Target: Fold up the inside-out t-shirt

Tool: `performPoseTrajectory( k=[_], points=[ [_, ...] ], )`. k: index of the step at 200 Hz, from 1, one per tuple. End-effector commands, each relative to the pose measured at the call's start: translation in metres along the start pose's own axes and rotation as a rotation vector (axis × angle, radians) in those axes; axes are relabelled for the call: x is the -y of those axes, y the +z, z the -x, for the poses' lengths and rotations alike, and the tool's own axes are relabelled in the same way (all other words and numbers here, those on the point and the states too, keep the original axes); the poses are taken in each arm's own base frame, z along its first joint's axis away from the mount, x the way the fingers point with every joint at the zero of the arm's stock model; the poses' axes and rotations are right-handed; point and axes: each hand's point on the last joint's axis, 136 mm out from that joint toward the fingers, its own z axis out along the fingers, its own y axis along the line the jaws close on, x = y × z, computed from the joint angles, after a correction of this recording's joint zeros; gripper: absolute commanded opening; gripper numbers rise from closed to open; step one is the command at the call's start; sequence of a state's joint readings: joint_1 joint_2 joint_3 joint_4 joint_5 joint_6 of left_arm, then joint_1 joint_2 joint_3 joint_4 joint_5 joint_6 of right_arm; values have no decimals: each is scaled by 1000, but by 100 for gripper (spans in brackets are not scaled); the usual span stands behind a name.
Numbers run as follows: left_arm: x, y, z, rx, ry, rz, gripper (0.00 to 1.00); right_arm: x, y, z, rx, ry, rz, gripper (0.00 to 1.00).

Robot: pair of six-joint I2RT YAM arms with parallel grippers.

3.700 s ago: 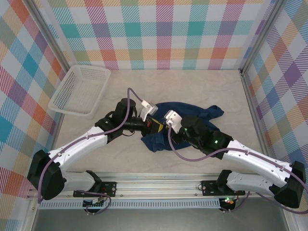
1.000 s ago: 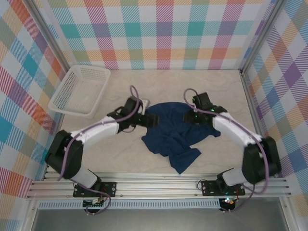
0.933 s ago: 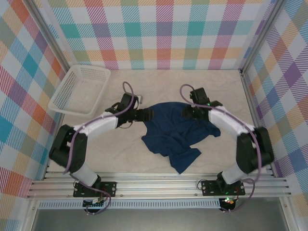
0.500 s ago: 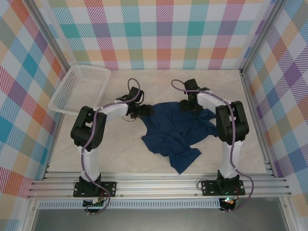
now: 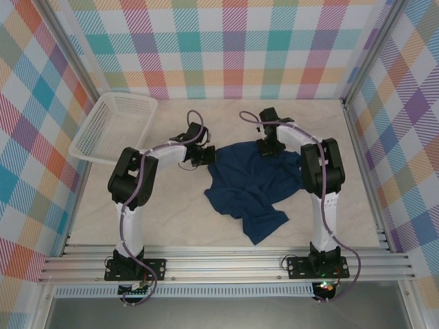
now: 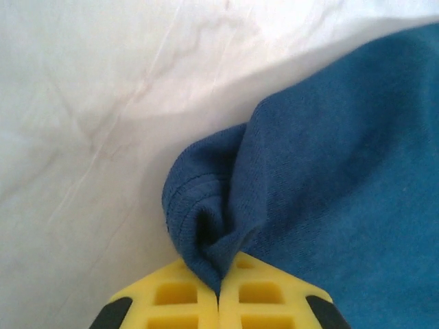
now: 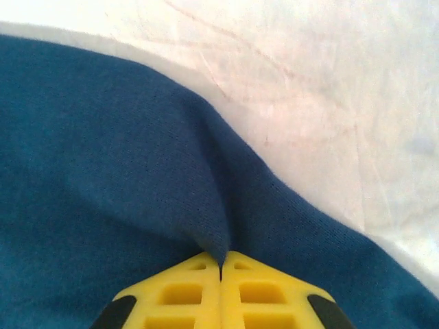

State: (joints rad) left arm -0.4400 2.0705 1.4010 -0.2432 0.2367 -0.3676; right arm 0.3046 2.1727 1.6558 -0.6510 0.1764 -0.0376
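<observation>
Left gripper [image 6: 219, 291] and right gripper [image 7: 221, 266] each pinch the far edge of the t-shirt [image 5: 250, 185].
The crumpled shirt spreads between them and trails back behind both, the left gripper holding the far left corner and the right gripper the far edge right of centre.

A dark navy blue soft cotton t-shirt [image 5: 250, 181] lies crumpled on the pale marbled table top [image 5: 171, 212], roughly midway between left and right, with one flap reaching towards the near edge. A white plastic mesh basket [image 5: 110, 130] sits well apart from it, at the far left beside the side wall. The left gripper [image 5: 212, 156] pinches the shirt's far left corner, while the right gripper [image 5: 269, 149] pinches its far edge, right of centre. The cloth stretches between the two grippers.
</observation>
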Motion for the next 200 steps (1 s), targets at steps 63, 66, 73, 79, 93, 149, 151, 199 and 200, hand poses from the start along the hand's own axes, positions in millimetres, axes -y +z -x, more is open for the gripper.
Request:
performPoseTrajectory(
  k=[63,66,73,79,93,149,151,199,200],
  points=[
    [99,-215,152,550,207,-246,0,41,-268,123,756,-11,-12,0],
    [104,-223,150,559,217,-264,0,41,-272,120,762,-5,-8,0],
    [112,-237,143,573,237,-304,0,39,-279,103,762,25,9,0],
    [120,-245,132,572,259,-345,0,38,-279,88,748,66,26,0],
    [133,-252,96,532,314,-416,0,35,-267,46,680,134,48,0],
    [103,-163,-144,-20,405,-430,39,1,-178,-145,371,436,208,44],
    [100,-161,-149,-33,400,-423,40,-2,-178,-147,372,435,221,44],
    [65,-155,-114,128,290,-171,71,-53,-169,-127,315,297,347,53],
    [65,-154,-113,129,285,-166,71,-53,-168,-127,314,295,346,53]
  ],
)
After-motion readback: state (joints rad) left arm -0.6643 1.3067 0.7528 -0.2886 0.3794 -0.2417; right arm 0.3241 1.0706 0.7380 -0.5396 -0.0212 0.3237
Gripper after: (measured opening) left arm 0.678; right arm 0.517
